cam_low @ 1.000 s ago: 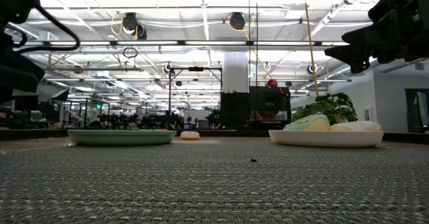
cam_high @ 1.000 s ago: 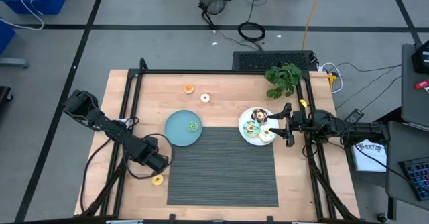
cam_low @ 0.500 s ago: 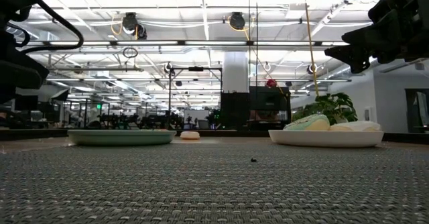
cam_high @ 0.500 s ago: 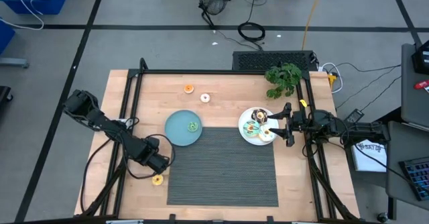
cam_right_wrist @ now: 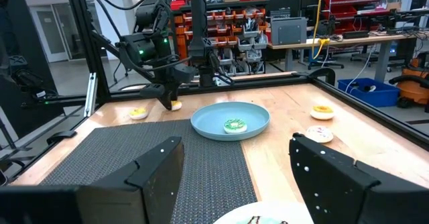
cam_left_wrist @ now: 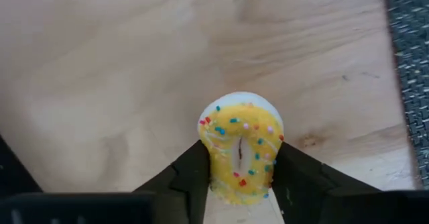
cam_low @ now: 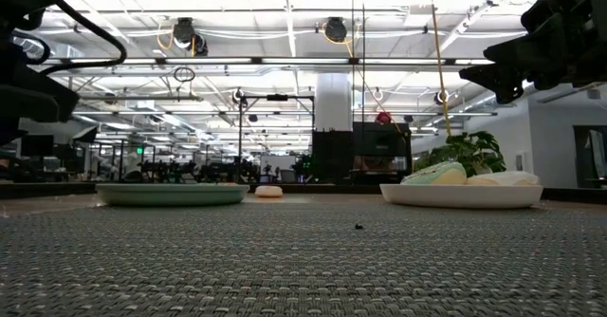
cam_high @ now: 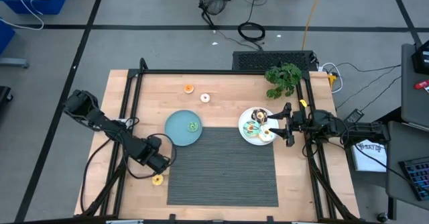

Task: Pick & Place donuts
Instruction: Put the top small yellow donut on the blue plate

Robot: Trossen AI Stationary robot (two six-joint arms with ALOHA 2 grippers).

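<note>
My left gripper (cam_high: 159,162) stands over the bare wood left of the grey mat, shut on a yellow sprinkled donut (cam_left_wrist: 241,157). In the left wrist view the donut (cam_right_wrist: 175,105) shows at its fingertips. A second yellow donut (cam_high: 157,179) lies flat on the wood just nearer the front edge. A green donut (cam_high: 193,126) lies on the teal plate (cam_high: 175,131). An orange donut (cam_high: 189,88) and a white one (cam_high: 205,98) lie on the wood farther back. My right gripper (cam_high: 285,125) is open and empty at the right rim of the white plate (cam_high: 245,134), which holds several donuts. My left gripper pinches the yellow donut by two opposite outer sides (cam_left_wrist: 213,158) between its two fingers (cam_left_wrist: 184,177). The ring is squeezed narrow and its hole is a slit. The fingers point down from above. The iced face is toward the wrist camera. Whether the donut touches the wood, I cannot tell.
A grey woven mat (cam_high: 221,167) covers the table's front middle. A potted green plant (cam_high: 283,78) stands at the back right. A black frame rail (cam_high: 221,72) runs round the table. Cables lie on the floor beyond.
My left arm has crept a little toward the table's right. The plates, the loose donuts and my right gripper have kept still.
</note>
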